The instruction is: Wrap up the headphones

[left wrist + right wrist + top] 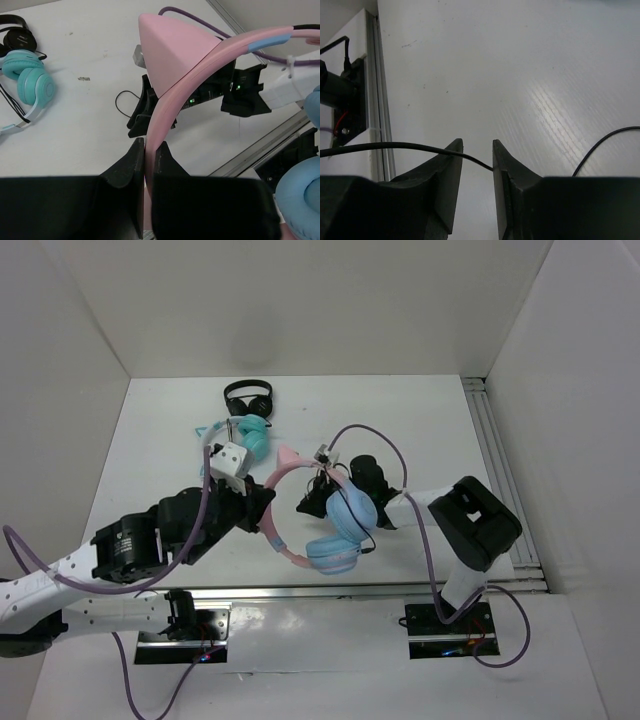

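The headphones (340, 530), with a pink headband (272, 502), pink cat ears and light blue ear cups, are held up over the table's near middle. My left gripper (262, 508) is shut on the pink headband (200, 65), just below a cat ear (165, 50); the band runs between its jaws in the left wrist view (149, 150). My right gripper (312, 502) sits just left of the upper ear cup (350, 512). Its jaws stand apart in the right wrist view (477, 150). The thin black cable (395, 146) crosses the gap between them.
A white-band teal-cup pair (250, 435) and a small black pair (248, 397) lie at the back of the table; both show in the left wrist view (32, 85), (17, 32). An aluminium rail (495, 460) runs along the table's right edge. White walls enclose the table.
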You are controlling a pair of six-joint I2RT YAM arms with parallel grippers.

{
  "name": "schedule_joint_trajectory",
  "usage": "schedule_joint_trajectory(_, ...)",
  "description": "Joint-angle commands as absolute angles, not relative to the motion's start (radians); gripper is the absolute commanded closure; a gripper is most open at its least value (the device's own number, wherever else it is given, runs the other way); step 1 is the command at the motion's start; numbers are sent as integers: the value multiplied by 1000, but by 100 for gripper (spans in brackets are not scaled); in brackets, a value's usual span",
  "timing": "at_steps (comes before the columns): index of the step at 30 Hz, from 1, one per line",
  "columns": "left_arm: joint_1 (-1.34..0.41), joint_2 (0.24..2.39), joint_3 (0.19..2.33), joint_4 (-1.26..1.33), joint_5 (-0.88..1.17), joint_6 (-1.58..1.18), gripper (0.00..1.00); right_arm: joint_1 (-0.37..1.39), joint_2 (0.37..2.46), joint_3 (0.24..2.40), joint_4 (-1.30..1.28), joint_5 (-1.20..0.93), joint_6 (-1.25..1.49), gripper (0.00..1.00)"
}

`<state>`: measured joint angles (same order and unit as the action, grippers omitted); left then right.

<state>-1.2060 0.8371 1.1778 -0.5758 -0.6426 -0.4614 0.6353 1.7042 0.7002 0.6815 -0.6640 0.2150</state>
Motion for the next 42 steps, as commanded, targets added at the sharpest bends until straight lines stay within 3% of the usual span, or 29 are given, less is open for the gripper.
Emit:
schedule_joint_trajectory(1,-1209,837,1250,-486,-699,-535,100,630,1721,706,929,-647,279,62)
schedule_joint_trajectory(4,-1209,838,1259,-502,-744,-569,100,630,1721,684,982,-647,299,64)
schedule_joint_trajectory(6,-1209,838,1259,-537,-778,-619,100,630,1721,670,1012,-638,308,95)
schedule_joint_trajectory(7,-1209,838,1259,-552,-828,-644,100,630,1721,661,1012,-623,308,100)
schedule_joint_trajectory(15,-1198,911,1377,-940,-1138,-1121,100,652,1721,516,1187,-583,400,100)
schedule_joint_trajectory(18,-1088,968,1413,-976,-1152,-1177,100,710,1689,495,1138,-540,376,100)
schedule_joint_trajectory(24,-832,1019,1431,-706,-866,-951,100,811,1664,506,973,-453,319,100)
schedule_joint_trajectory(28,-704,1031,1431,-663,-707,-867,100,811,1614,506,895,-347,298,100)
schedule_joint_trajectory(32,-667,1026,1431,-689,-611,-781,100,784,1500,508,731,31,307,100)
schedule_joint_trajectory(34,-657,1003,1420,-716,-585,-749,100,749,1500,578,567,72,307,98)
schedule_joint_trajectory(35,-646,990,1420,-741,-562,-703,100,715,1515,606,513,104,307,83)
schedule_joint_trajectory(37,-632,979,1445,-796,-476,-649,100,692,1516,638,431,120,307,67)
schedule_joint_trajectory(39,-623,989,1498,-937,-456,-640,100,692,1426,603,460,108,307,42)
schedule_joint_trajectory(40,-623,989,1499,-972,-446,-640,100,683,1384,548,512,91,295,16)
schedule_joint_trajectory(41,-623,977,1508,-998,-446,-640,100,683,1343,522,535,65,270,0)
schedule_joint_trajectory(42,-614,968,1508,-1017,-437,-640,100,672,1300,499,558,28,252,0)
